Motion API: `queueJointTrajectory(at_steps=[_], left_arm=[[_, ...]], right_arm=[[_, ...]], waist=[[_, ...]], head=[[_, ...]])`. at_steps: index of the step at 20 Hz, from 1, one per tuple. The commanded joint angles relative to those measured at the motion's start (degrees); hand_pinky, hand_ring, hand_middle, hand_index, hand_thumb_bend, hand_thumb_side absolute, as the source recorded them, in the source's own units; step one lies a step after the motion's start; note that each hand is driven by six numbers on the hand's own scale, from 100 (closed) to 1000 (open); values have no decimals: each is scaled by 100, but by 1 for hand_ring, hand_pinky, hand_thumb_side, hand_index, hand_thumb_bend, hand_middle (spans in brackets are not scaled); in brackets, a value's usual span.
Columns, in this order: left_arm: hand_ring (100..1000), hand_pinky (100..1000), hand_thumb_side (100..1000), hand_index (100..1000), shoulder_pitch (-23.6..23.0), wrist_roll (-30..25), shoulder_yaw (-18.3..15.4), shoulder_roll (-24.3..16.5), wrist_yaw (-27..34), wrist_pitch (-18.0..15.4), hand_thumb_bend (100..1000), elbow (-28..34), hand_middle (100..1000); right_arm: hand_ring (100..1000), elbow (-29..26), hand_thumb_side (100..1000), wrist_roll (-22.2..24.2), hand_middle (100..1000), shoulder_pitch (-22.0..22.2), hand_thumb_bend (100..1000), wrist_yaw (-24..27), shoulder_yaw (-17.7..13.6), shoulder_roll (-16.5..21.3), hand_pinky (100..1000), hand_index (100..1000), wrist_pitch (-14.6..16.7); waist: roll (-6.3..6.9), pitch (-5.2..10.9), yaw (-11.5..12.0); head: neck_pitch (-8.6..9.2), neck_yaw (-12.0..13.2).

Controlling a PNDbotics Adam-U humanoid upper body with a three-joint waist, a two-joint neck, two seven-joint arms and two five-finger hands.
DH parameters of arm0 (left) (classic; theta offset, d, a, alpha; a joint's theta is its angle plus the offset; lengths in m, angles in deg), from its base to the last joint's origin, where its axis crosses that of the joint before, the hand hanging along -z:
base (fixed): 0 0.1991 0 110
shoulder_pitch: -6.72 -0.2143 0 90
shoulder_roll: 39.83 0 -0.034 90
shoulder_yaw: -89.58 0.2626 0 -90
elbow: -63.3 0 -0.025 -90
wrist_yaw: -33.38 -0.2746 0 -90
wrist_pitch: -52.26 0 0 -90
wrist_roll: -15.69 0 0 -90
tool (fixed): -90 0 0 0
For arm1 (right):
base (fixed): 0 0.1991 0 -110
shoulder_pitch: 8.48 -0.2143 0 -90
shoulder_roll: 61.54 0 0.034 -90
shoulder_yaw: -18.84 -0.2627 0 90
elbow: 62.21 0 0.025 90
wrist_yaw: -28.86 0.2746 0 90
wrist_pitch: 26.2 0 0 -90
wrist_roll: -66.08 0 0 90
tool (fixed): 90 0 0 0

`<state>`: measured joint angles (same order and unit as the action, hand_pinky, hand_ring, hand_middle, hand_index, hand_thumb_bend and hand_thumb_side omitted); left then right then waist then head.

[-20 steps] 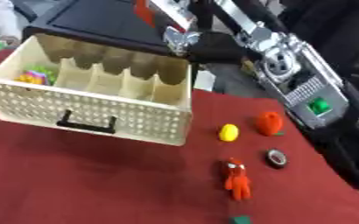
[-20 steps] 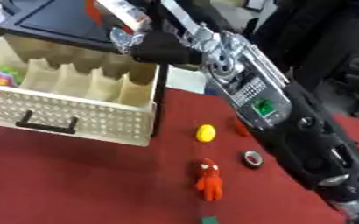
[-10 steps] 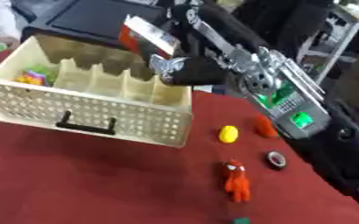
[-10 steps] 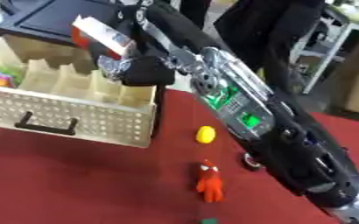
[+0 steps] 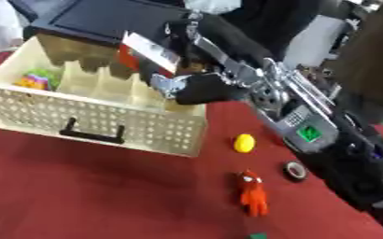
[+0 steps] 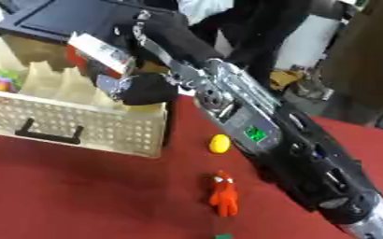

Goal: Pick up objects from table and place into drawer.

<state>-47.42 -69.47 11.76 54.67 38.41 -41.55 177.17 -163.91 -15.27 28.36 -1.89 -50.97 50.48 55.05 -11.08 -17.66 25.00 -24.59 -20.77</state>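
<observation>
The right hand [image 5: 187, 86] is above the cream drawer [image 5: 138, 128], its fingers pinching a red and white box [image 5: 145, 53] over the dividers. On the red tabletop [image 5: 80, 186], at 4 o'clock from the drawer, lie a yellow ball [image 5: 244, 143], an orange figure [image 5: 252, 193] and a dark ring [image 5: 294, 170].

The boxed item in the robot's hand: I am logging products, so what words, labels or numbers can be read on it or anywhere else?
None can be read.
Red and white box in the right hand: print blurred.
Green sticker on the right arm: no legible text.
</observation>
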Motion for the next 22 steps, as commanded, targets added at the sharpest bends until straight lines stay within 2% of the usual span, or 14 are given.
queueJointTrajectory(at_steps=[1, 9, 13, 15, 17, 19, 21, 22], left_arm=[[100, 138, 1000, 753, 86, -35, 1, -5, 31, -3, 142, 72, 100], [100, 137, 1000, 752, 77, -84, 10, 7, 18, -9, 141, 72, 100], [100, 137, 1000, 752, 74, -90, 10, 10, 13, -6, 140, 72, 100], [100, 137, 1000, 752, 73, -93, 14, 16, 13, -2, 140, 72, 100], [100, 137, 1000, 752, 72, -94, 15, 19, 13, 0, 140, 72, 100], [100, 137, 1000, 752, 72, -96, 17, 21, 15, -1, 141, 72, 100], [100, 137, 1000, 752, 68, -101, 19, 24, 18, 1, 141, 72, 100], [100, 137, 1000, 752, 68, -103, 19, 25, 19, 2, 141, 72, 100]], right_arm=[[648, 7, 702, -102, 290, -81, 100, -90, -51, 109, 629, 591, 32], [651, 142, 717, -291, 299, -72, 100, -239, -107, 162, 630, 592, -36], [665, 210, 712, -261, 342, -68, 100, -240, -76, 144, 632, 608, 19], [702, 164, 727, -142, 395, -80, 100, -167, -54, 145, 644, 656, 60], [768, 116, 752, -12, 496, -95, 219, -116, -68, 155, 659, 694, 53], [805, 91, 774, 78, 558, -97, 319, -124, -93, 169, 670, 729, 13], [820, 93, 770, 134, 584, -85, 395, -172, -112, 178, 675, 764, -13], [821, 96, 769, 150, 585, -79, 401, -196, -120, 179, 676, 765, -18]], waist=[[57, 100, -5], [56, 92, 10], [57, 74, 4], [58, 68, 2], [61, 66, 3], [59, 66, 1], [56, 68, -3], [54, 69, -5]], head=[[77, -21], [134, -52], [147, -59], [138, -56], [130, -55], [128, -56], [137, -51], [144, -49]])
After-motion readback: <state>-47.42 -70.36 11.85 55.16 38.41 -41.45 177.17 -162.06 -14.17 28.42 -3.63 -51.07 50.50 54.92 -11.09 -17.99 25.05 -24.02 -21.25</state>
